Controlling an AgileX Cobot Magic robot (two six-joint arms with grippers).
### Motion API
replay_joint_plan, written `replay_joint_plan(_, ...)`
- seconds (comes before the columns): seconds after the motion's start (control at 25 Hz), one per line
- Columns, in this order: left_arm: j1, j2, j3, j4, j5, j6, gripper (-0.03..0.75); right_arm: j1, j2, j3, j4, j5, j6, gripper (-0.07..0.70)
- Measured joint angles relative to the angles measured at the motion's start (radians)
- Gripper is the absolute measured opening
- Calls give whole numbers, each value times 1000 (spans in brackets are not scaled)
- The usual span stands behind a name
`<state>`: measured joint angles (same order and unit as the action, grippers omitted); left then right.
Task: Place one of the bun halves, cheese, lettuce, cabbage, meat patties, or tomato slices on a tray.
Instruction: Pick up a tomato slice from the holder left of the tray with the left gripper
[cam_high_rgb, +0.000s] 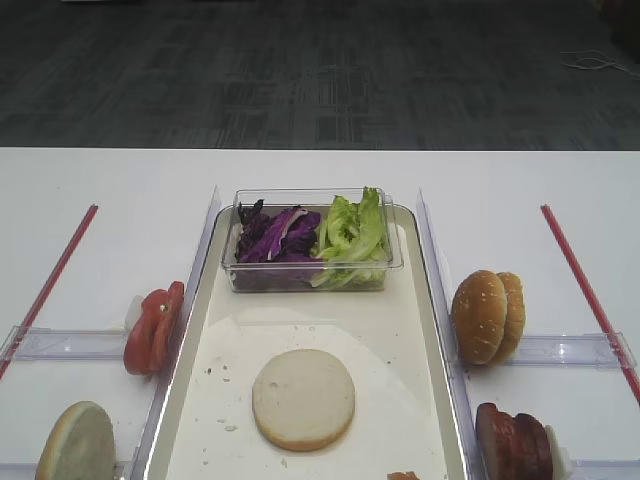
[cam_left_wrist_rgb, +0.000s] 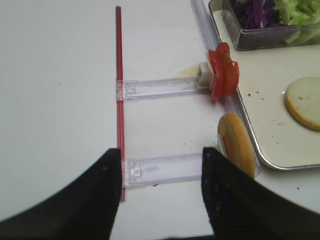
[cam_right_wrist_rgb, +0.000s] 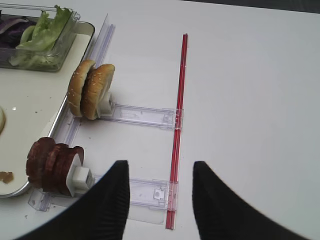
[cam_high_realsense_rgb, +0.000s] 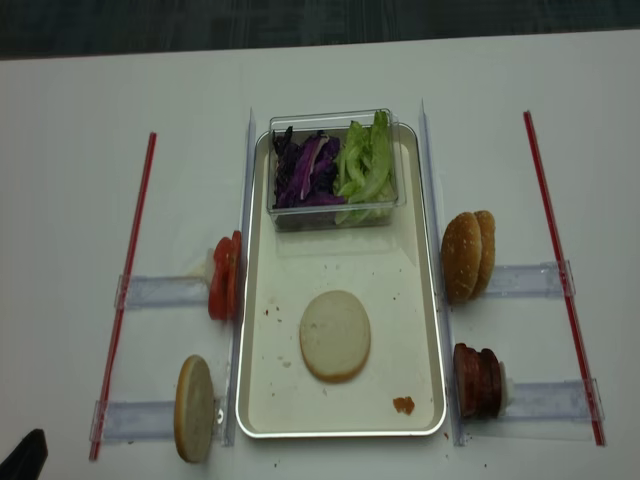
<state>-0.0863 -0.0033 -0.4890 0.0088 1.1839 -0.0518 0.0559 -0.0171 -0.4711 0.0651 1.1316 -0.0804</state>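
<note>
A shiny metallic rim is seen on the tray, whose cream floor looks smooth and faintly glossy. The tub is made of clear, glossy plastic, as are the transparent rails. A matt white finish is shown by the surface. The bun halves are given a speckled, slightly rough crust. The right gripper fingers appear matt black.

I'm looking at a lab-style test bench: a plain white table with red strips and clear plastic holders flanking the tray, grey office carpet beyond it.
</note>
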Motion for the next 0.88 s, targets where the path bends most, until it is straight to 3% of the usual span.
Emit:
replay_joint_plan(0.36,0,265,-8,-9,-5,12,342,0,0,0,0,0,0,326)
replay_joint_plan(0.88,0,736,-274,-9,-6,-27,342,0,0,0,0,0,0,326)
